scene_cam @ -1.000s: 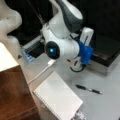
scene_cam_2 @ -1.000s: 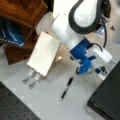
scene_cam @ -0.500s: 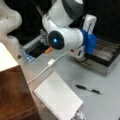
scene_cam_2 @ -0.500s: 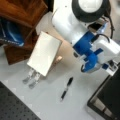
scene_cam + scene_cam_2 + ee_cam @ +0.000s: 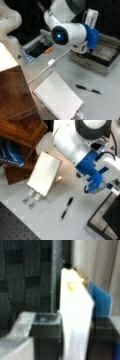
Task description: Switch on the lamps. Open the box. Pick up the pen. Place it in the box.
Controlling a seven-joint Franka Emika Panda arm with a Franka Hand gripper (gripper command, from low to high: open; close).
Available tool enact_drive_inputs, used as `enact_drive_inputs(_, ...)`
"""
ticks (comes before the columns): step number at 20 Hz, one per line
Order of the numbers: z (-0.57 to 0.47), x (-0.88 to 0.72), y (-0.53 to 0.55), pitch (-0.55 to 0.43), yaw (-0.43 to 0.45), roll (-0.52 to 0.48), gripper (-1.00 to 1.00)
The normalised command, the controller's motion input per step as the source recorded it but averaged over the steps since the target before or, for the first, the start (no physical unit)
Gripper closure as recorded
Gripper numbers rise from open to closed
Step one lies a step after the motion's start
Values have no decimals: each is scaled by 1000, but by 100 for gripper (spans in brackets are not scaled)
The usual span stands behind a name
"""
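Even, moderately bright light, all three views soft and blurred, wrist view most defocused, faint shadows, strong glare on the white thing between the fingers

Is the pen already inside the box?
No, the pen lies on the grey table, apart from the box, while the gripper is at the box.

White arm point(image 5: 72, 32) (blue wrist, seemingly).
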Motion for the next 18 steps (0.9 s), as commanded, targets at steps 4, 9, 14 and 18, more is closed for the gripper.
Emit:
enact_drive_inputs(4,139,-19,564,76,1,55,100)
enact_drive_inputs(9,114,-36,556,73,-24,15,100)
enact_drive_inputs(14,69,-62,481,65,-48,18,100)
enact_drive_inputs(18,-22,-62,340,23,-96,69,100)
